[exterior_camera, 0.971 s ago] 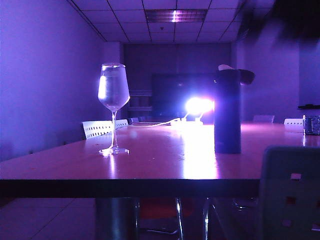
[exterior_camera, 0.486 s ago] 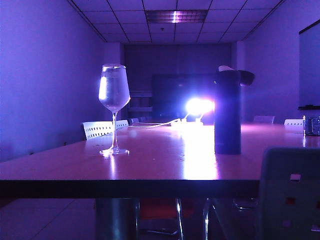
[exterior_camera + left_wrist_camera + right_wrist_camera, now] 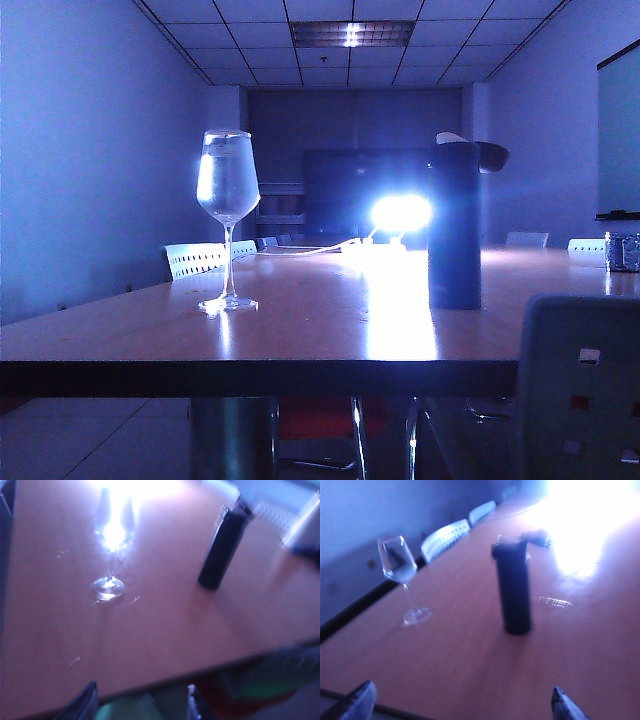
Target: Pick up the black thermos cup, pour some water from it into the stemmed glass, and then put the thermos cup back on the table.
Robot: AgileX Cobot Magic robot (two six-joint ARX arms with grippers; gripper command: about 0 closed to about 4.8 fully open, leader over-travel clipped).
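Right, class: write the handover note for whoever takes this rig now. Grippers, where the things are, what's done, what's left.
Left gripper: holds nothing, jaws apart, back at the near table edge.
Right gripper: wide open, empty, also at the near edge.
Thermos cup: upright on the table, lid flipped out sideways, untouched by either gripper.
Stemmed glass: upright, left of the cup, apart from it.
Done: cup stands on the table; whether water was poured cannot be told.
Left: check the glass.

A dim, blue-lit room with a white grid-tile ceiling [image 3: 250, 40] holds one recessed rectangular ceiling light [image 3: 351, 33]. Directly below that light, at the far end, a dark panelled back wall [image 3: 340, 160] stands behind a glaring white lamp [image 3: 400, 212]. A plain side wall [image 3: 90, 150] runs left of the lamp. White perforated-back chairs [image 3: 195, 258] stand low on that side, and a grey perforated chair back [image 3: 580, 385] rises nearest the camera.
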